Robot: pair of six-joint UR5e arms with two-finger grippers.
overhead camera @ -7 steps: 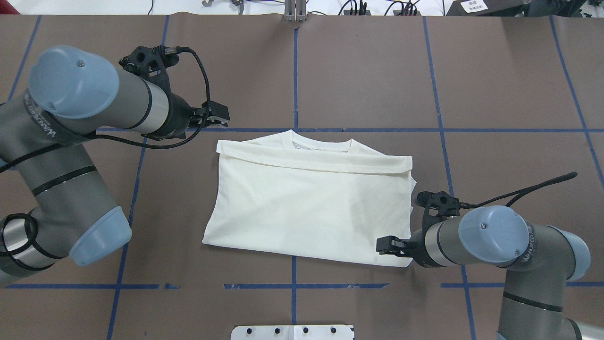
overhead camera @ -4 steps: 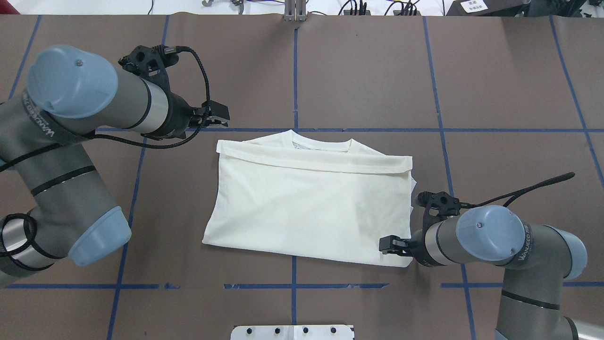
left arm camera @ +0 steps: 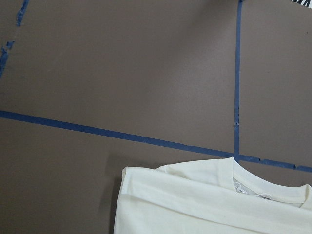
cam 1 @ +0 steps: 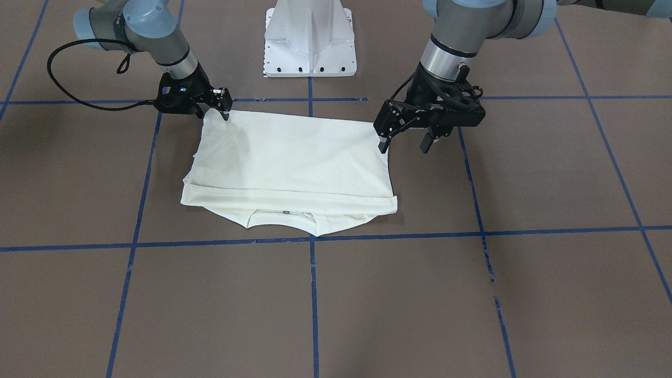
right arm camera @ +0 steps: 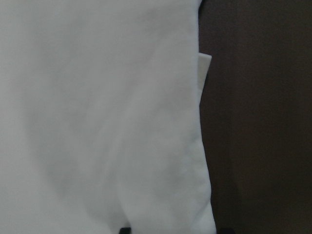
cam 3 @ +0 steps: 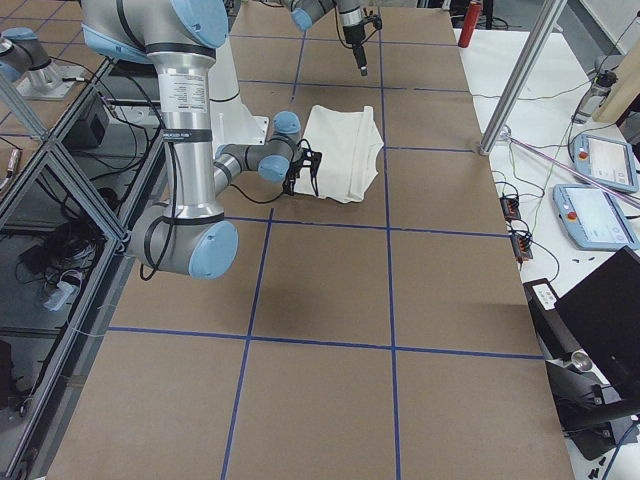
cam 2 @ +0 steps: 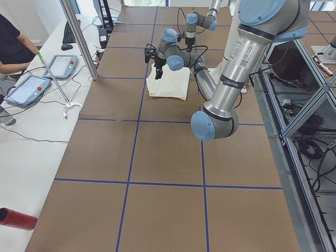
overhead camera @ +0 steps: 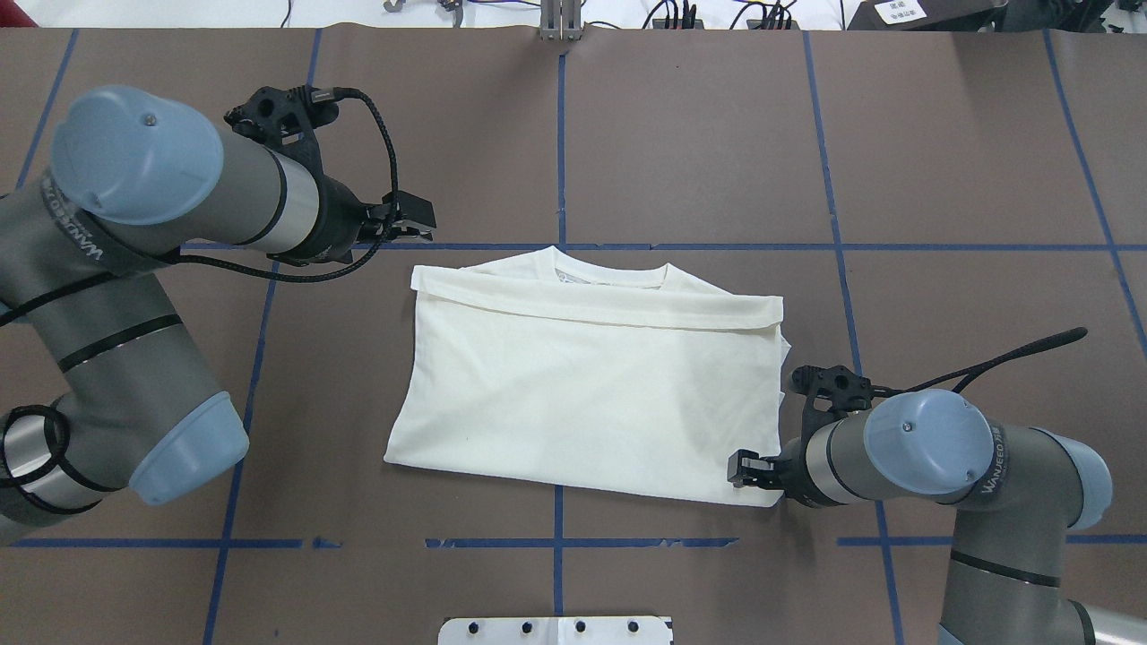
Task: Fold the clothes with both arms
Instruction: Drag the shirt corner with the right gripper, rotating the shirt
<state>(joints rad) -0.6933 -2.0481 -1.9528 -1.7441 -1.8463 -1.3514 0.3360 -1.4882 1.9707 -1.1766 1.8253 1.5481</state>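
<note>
The shirt (overhead camera: 582, 385) is lying folded, plain cream side up, at the middle of the brown table (overhead camera: 699, 134), with its collar toward the far side. The right gripper (cam 1: 224, 107) is pointing down at the shirt's near right corner, jaws parted astride the cloth's edge. The left gripper (cam 1: 404, 144) is hovering wide open near the far left corner, touching nothing.
</note>
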